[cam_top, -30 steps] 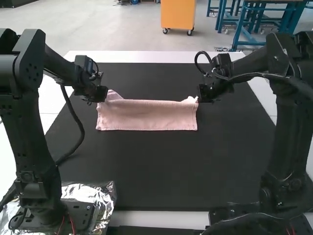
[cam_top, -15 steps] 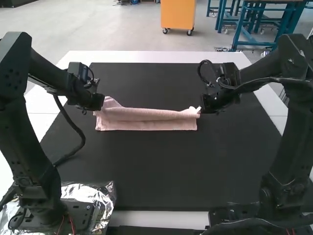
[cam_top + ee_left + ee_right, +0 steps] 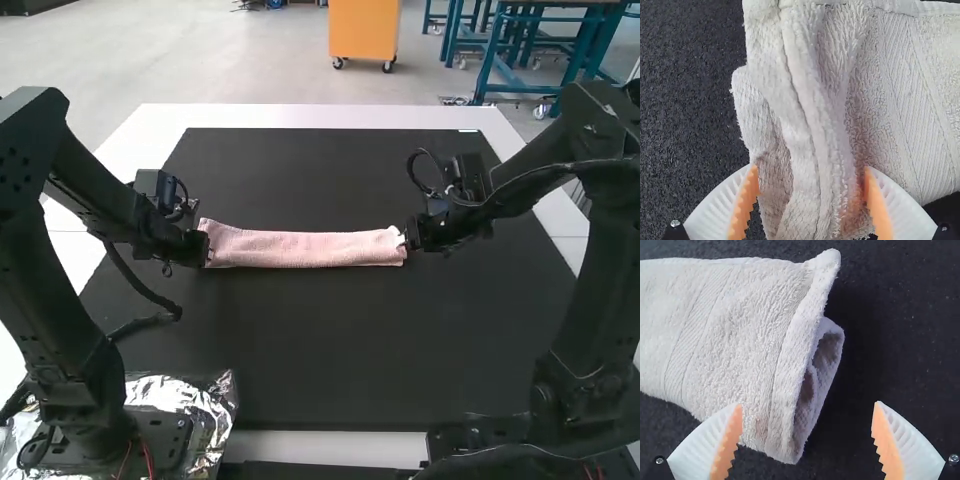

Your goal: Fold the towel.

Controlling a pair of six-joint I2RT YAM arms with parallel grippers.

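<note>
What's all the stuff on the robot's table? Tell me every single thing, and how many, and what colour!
Towel: one, pink, folded into a long strip across the mat between the two arms
Mat: one, black, on the table
Table: one, white, under the mat
Foil: silver, around the left arm's base
Cables: several, black, along both arms
Arms: two, black, left arm and right arm, one each side
End effectors: two, with white fingers and orange pads; left end effector open at the towel's left end, right end effector open at its right end
</note>
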